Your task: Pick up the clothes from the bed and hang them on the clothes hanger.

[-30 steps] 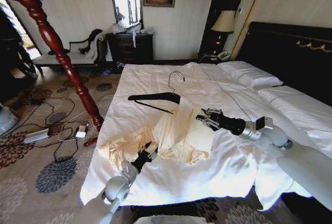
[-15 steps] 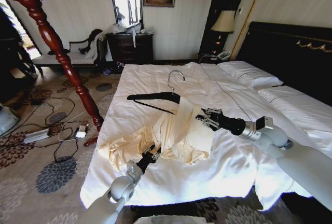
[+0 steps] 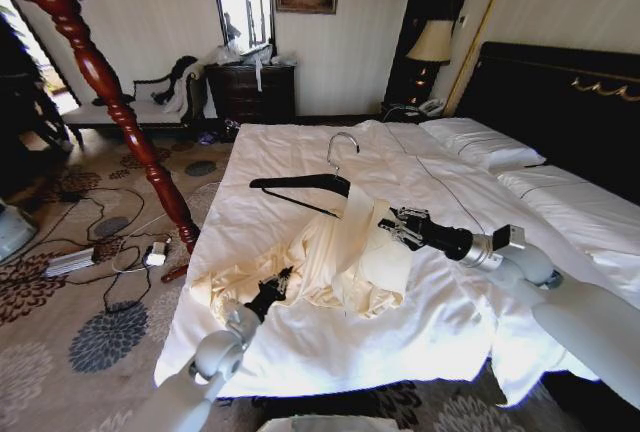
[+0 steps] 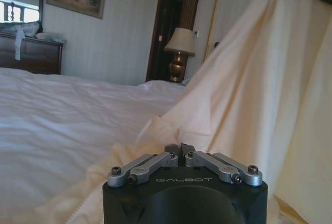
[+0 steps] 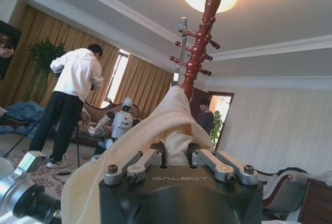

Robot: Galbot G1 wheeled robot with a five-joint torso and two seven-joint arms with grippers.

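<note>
Nearest the robot, the left gripper point(image 3: 277, 279) sits low at the near hem of the clothes point(image 3: 335, 257), on the side toward the foot of the bed point(image 3: 300, 347); in the left wrist view its jaws are drawn together with a sliver of cream cloth showing at their tips, so it looks clenched on the hem, though how firm that hold is cannot be judged. Beyond it, the garment rises in a peak from a heap on the white bedding, draped up to the clothes hanger point(image 3: 300, 184), which is held tilted in the air above the heap with its metal hook uppermost. On the headboard side of the garment, the right gripper point(image 3: 396, 224) reaches in, and the right wrist view shows its jaws grasping a bunched fold of the cloth. The step in hand appears to be threading the garment onto the hanger while both arms keep the cloth spread. The next move likely calls for easing the shoulder over the hanger's free arm without dragging the thin, slippery cloth off the other end.
</note>
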